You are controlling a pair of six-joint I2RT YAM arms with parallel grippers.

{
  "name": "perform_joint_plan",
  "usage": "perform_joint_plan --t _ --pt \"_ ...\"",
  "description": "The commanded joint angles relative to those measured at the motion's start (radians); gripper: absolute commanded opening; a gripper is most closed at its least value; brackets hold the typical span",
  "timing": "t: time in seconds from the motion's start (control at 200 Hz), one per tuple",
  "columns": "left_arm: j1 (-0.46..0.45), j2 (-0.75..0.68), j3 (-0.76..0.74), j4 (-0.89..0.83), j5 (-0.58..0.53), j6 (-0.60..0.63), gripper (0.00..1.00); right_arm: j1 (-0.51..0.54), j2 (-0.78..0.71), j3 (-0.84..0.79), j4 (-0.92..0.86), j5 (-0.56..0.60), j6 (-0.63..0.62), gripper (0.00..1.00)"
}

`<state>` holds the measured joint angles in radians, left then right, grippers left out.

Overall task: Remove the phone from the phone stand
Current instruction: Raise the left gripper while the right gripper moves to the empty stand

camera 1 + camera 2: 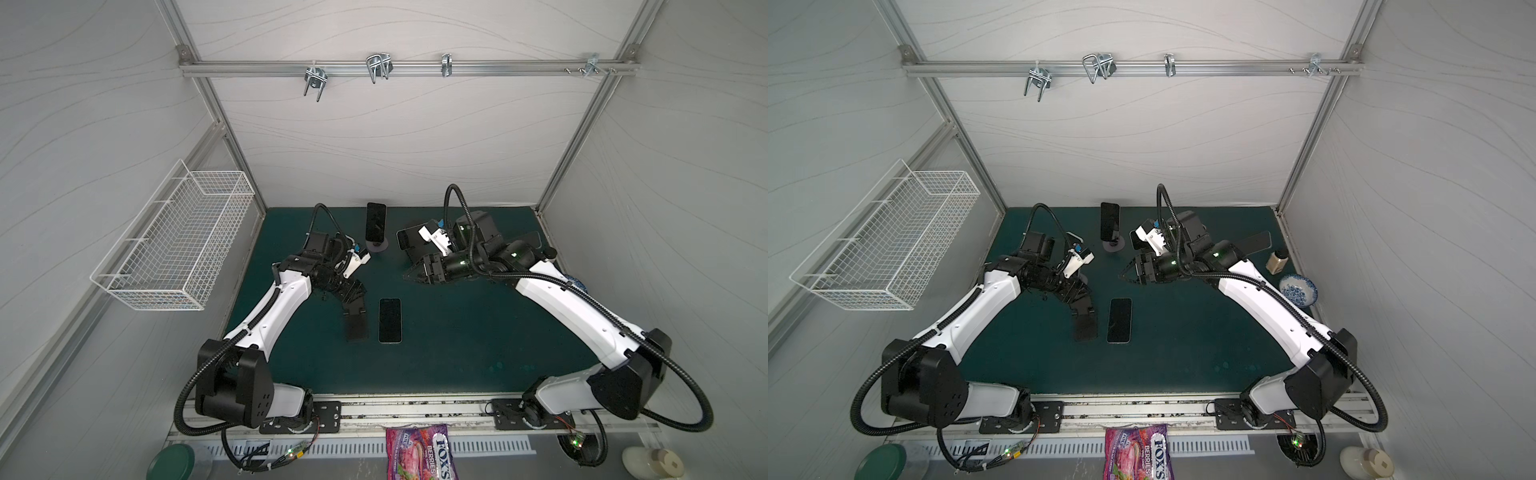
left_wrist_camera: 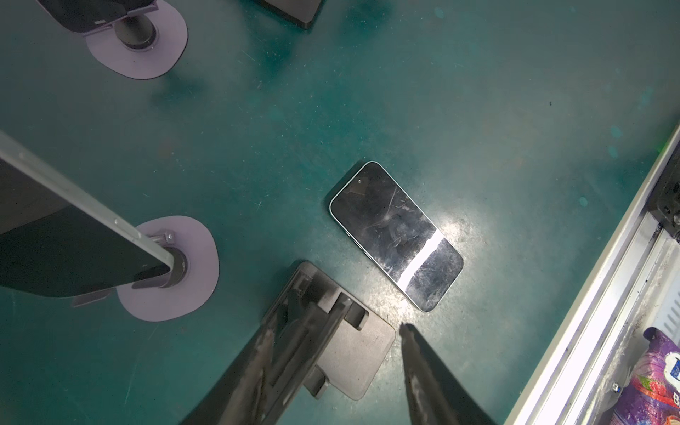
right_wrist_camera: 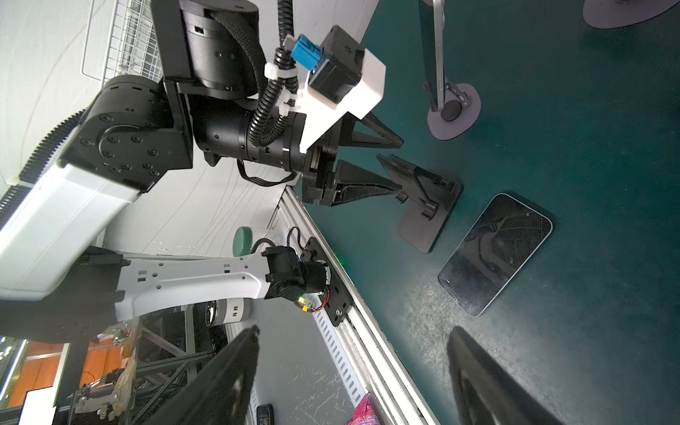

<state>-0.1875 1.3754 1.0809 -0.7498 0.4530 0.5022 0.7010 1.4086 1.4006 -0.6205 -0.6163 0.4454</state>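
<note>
A dark phone [image 1: 390, 320] [image 2: 395, 235] lies flat, screen up, on the green mat [image 1: 457, 340]. Just left of it stands a black folding phone stand [image 1: 357, 326] [image 2: 353, 353] with nothing on it. My left gripper [image 1: 353, 297] [image 2: 346, 309] is open and straddles the stand's upright. One finger [image 2: 257, 368] lies against the upright, and the other finger [image 2: 423, 368] stays clear of it above the mat. Higher and to the right, my right gripper [image 1: 409, 276] [image 3: 353, 331] hangs open and empty. It points toward the left arm [image 3: 228, 121].
Another phone [image 1: 376, 222] leans on a round-based stand [image 1: 379, 246] at the back; a similar phone and stand [image 2: 173, 268] are near the left wrist. More dark slabs lie behind the right arm. A wire basket [image 1: 174, 245], bowl [image 1: 1298, 291], bottle [image 1: 1277, 262] and candy bag [image 1: 419, 453] sit around the edges.
</note>
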Motion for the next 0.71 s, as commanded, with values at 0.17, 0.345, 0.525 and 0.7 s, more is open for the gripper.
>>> perform_joint_plan --t 0.17,0.345,0.525,0.7 --pt "0.006 0.042 0.034 -0.001 0.011 0.015 0.56 0.023 -0.023 0.009 -0.025 0.019 -0.004 0.82" --pt "0.006 0.034 -0.001 0.023 0.012 0.002 0.54 0.029 -0.024 0.001 -0.024 0.033 0.002 0.82" --pt "0.005 0.029 -0.04 0.064 -0.008 -0.011 0.53 0.032 -0.031 -0.009 -0.022 0.057 0.002 0.82" --pt "0.005 0.046 -0.033 0.063 -0.001 -0.017 0.51 0.032 -0.042 -0.026 -0.017 0.07 0.002 0.83"
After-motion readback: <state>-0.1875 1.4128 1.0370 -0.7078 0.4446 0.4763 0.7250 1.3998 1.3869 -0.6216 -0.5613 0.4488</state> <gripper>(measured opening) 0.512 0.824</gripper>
